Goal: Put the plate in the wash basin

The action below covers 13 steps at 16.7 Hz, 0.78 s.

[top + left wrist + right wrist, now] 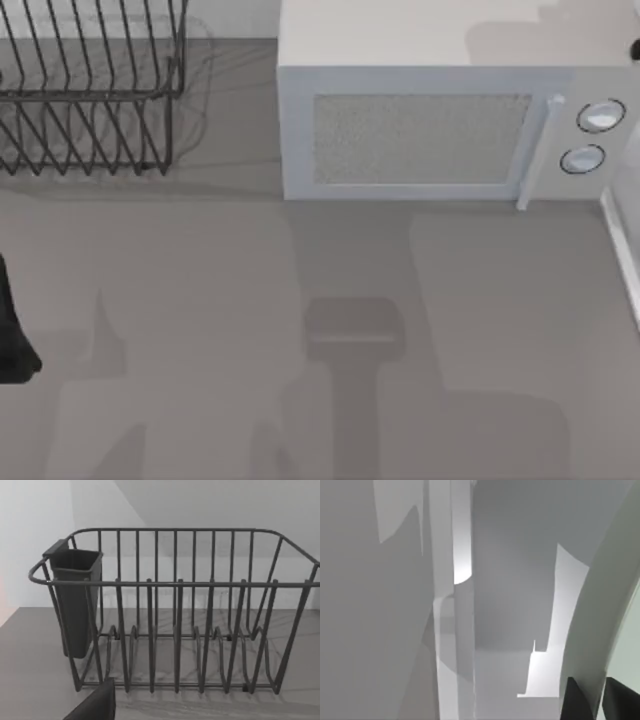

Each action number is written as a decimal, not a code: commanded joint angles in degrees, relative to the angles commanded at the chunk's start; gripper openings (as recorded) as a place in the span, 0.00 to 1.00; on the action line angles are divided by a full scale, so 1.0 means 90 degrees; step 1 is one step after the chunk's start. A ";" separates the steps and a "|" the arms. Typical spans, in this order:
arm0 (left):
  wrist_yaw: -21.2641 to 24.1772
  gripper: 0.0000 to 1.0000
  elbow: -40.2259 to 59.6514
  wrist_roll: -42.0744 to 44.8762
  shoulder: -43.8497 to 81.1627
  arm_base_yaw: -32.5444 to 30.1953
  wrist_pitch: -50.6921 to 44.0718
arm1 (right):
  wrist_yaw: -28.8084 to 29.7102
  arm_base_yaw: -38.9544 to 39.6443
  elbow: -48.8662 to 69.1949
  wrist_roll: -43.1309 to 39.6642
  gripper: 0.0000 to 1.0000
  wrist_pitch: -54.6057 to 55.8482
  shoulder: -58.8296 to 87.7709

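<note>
The plate [600,610] is pale mint green and glossy. Its curved rim sweeps through the right wrist view and passes between two dark fingers [576,700]. My right gripper [597,702] is shut on that rim. Behind the plate are white walls and a white upright strip. The wash basin [622,250] appears in the top view as a thick white slanted edge at the table's right side, just right of the microwave's front corner. My left arm [12,335] is parked at the table's left edge and faces the rack.
A white microwave [440,130] with two round knobs stands at the back, centre to right. A black wire dish rack [90,90] sits at the back left, with a dark cutlery holder [75,600] on one end. Arm shadows lie on the grey tabletop [200,300].
</note>
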 joint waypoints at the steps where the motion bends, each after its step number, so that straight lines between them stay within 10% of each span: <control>1: 0.0000 1.00 0.0000 0.0000 0.0000 0.0000 0.0000 | 0.0000 0.0000 0.0000 0.0000 0.00 0.0000 0.0000; 13: 0.0000 1.00 0.0000 0.0000 0.0000 0.0000 0.0000 | 0.0000 0.0000 0.0000 0.0000 0.90 0.0000 0.0000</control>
